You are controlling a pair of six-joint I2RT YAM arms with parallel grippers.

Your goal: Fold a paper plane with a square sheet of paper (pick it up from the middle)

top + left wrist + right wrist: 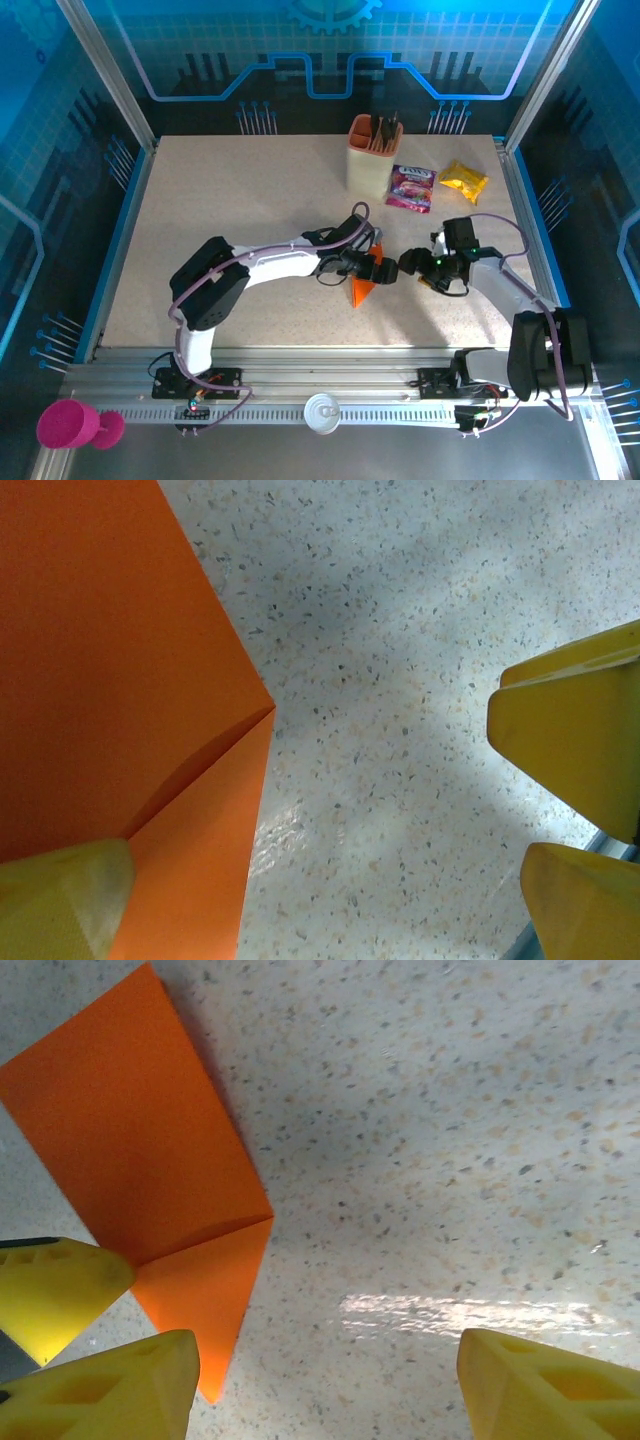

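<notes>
We note the sheet of paper [362,291], orange and folded, flat on the table [250,200] at centre frame. Left gripper [380,268] has its jaws wide apart, one finger over the sheet's edge. Right gripper [328,1360] has its jaws apart just beside it.

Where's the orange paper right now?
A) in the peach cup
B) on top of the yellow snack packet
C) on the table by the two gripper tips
C: the folded orange paper lies on the table beside the left gripper and right gripper, well short of the peach cup and yellow snack packet.
</notes>
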